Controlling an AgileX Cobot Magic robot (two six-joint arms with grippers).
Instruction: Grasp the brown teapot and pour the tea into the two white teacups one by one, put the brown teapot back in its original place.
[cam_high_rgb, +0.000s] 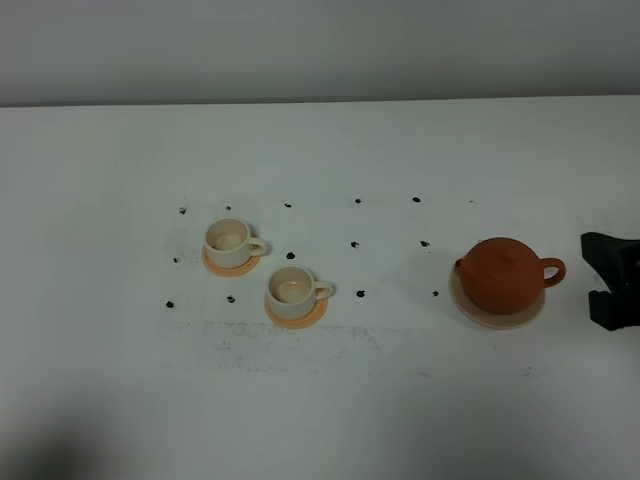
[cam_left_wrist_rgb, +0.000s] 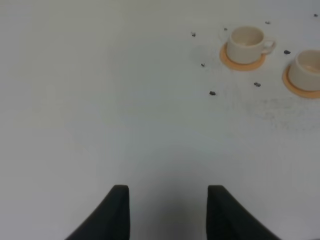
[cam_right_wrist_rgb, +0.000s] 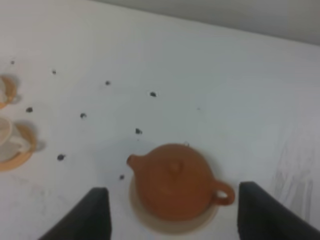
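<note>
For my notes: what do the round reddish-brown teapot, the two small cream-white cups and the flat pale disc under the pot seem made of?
Round reddish-brown teapot: likely unglazed clay; matte, even colour, no glare.
Two cream-white cups: probably glazed ceramic; smooth, thick-walled.
Flat pale beige disc: unclear, perhaps wood or ceramic; dull, plain surface.

Bright, even light; soft blur; faint shadow beside the brown teapot (cam_right_wrist_rgb: 172, 182).
</note>
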